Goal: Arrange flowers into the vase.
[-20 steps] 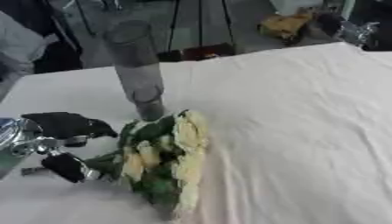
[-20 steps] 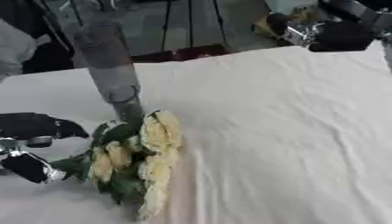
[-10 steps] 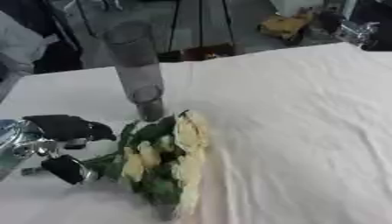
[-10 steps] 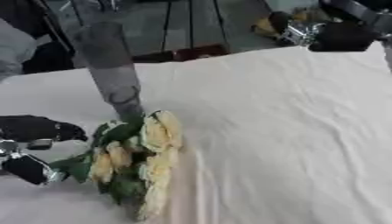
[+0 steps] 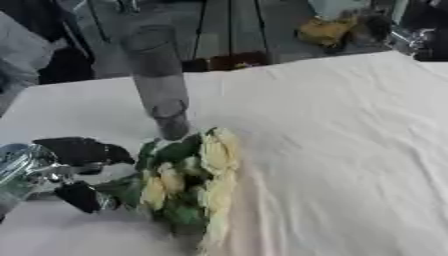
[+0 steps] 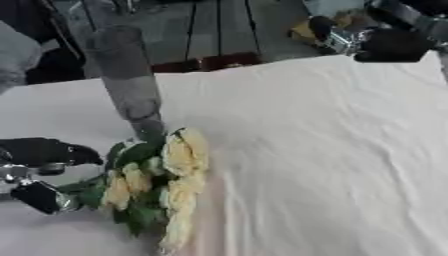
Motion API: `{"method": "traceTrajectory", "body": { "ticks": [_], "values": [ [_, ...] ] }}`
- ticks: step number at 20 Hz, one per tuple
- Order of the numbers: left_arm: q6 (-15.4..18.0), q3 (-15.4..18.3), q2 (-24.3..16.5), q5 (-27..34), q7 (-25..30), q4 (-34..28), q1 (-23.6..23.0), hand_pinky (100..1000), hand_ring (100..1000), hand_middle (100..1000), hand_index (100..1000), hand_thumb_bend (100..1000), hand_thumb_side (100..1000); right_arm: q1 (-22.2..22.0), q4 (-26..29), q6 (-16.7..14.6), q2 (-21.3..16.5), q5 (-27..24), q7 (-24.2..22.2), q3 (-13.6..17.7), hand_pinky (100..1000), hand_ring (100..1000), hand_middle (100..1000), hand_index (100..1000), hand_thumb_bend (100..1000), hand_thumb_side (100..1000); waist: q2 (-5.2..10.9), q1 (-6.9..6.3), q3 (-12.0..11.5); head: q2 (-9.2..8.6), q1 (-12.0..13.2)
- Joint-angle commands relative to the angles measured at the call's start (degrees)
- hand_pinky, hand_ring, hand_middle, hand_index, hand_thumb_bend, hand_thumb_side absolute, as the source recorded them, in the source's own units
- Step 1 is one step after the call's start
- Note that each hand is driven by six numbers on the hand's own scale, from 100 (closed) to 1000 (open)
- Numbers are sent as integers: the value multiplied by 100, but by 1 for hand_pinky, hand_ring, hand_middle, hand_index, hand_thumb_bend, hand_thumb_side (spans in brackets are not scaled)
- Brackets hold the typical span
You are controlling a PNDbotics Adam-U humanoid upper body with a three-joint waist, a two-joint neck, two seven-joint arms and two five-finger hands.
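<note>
Low on the white-draped counter point(image 5: 350, 150), a bunch of pale yellow flowers point(image 5: 197, 185) with dark green leaves lies on its side, the blooms strung in a line that runs from just below the vase toward the near edge. The vase point(image 5: 162, 87), a tall, clear, grey-tinted cylinder, stands upright at the far left of the counter, its base just beside the topmost bloom; whether the two touch cannot be told.

At the left edge, the robot's left hand point(image 5: 79, 172) lies against the leafy side of the bunch. Its black fingers point(image 5: 83, 150) are curled above, and another black part of the hand shows below, near the stems, with silver metal between them. The green stems and leaves sit in the gap between these two black parts, so the hand appears open around the stem end of the flowers, though the blur leaves the exact contact unclear.

Up in the far right corner, best seen in the right eye view, the robot's right hand point(image 6: 389, 45) hangs over the far edge of the counter, well apart from the vase and the flowers. It shows as a dark mass with a silver wrist joint; whether its fingers are spread or curled cannot be told.

The white cloth is creased in soft folds across the right half of the counter. Beyond the far edge lies a dark floor with a yellow object point(image 5: 328, 30).
</note>
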State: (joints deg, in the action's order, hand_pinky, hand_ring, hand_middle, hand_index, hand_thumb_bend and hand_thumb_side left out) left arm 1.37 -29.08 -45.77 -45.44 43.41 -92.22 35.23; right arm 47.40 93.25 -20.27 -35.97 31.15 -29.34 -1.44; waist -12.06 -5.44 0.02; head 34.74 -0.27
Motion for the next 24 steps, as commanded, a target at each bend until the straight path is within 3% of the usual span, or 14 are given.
{"method": "traceTrajectory", "body": {
  "ticks": [1,4,5,7,16,24],
  "values": [
    [7,52,-99,-27,-31,-23,57,876,908,958,1000,276,667,138,36,1,-79,-45,26,60,838,952,907,897,206,1000,79,28,3,-38,8],
    [8,51,-99,-28,-32,-21,58,876,908,958,1000,276,667,138,36,1,-79,-45,26,60,838,952,907,897,206,1000,79,28,3,-38,8],
    [-14,76,-63,-51,-54,-25,70,834,860,878,937,312,674,136,38,8,-68,-57,43,73,836,940,898,889,203,1000,67,29,18,-46,19],
    [-103,68,124,-184,-190,59,90,820,840,858,920,314,681,122,44,30,-67,-83,85,93,836,939,898,889,203,1000,55,25,30,-57,23],
    [-18,-77,364,-388,-808,568,96,816,833,853,919,322,688,104,58,55,-75,-90,113,108,836,939,898,888,203,1000,44,24,43,-73,33],
    [-14,-87,592,-605,-872,1032,119,786,785,805,874,237,654,108,51,52,-90,-102,131,127,837,939,896,887,204,1000,-1,37,74,-111,77]
  ]
}}
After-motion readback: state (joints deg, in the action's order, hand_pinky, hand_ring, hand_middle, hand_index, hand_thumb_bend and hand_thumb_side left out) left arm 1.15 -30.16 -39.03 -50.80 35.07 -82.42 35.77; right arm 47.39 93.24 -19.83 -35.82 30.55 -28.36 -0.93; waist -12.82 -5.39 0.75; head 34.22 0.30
